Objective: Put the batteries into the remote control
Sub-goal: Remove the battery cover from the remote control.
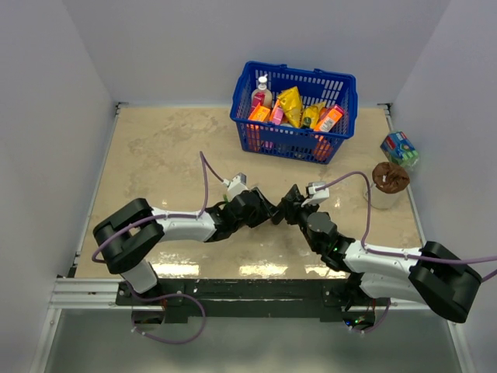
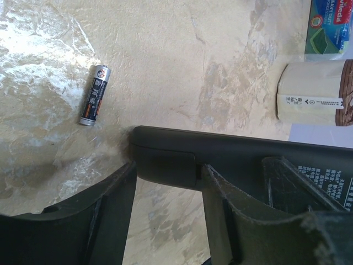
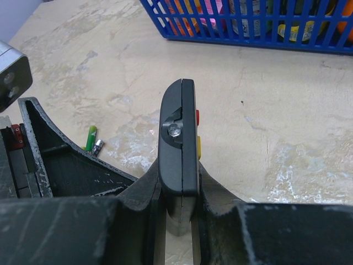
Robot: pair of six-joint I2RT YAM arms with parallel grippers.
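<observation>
Remote control (image 3: 179,138): held up on its long edge over the middle of the desk (image 2: 193,66), toward the near edge. The right end effector (image 3: 179,186) pinches its lower end. Red and yellow buttons show on one side, a metal contact at the upper end.

Left end effector (image 2: 168,172): fingers spread, straddling the remote's end panel; contact cannot be told.

Two batteries lie flat on the desk just beside them, toward the left edge.

Judgement: batteries not yet loaded. The left should take one mid-body, turn it parallel to the bay and check polarity. The right pinch must be firm enough to resist the push.

Writing: battery print and the remote's white small print are illegible. The cup (image 2: 309,99) near the right edge has a label with unreadable characters. The packet (image 2: 331,27) beside it seems to read "vileda".
</observation>
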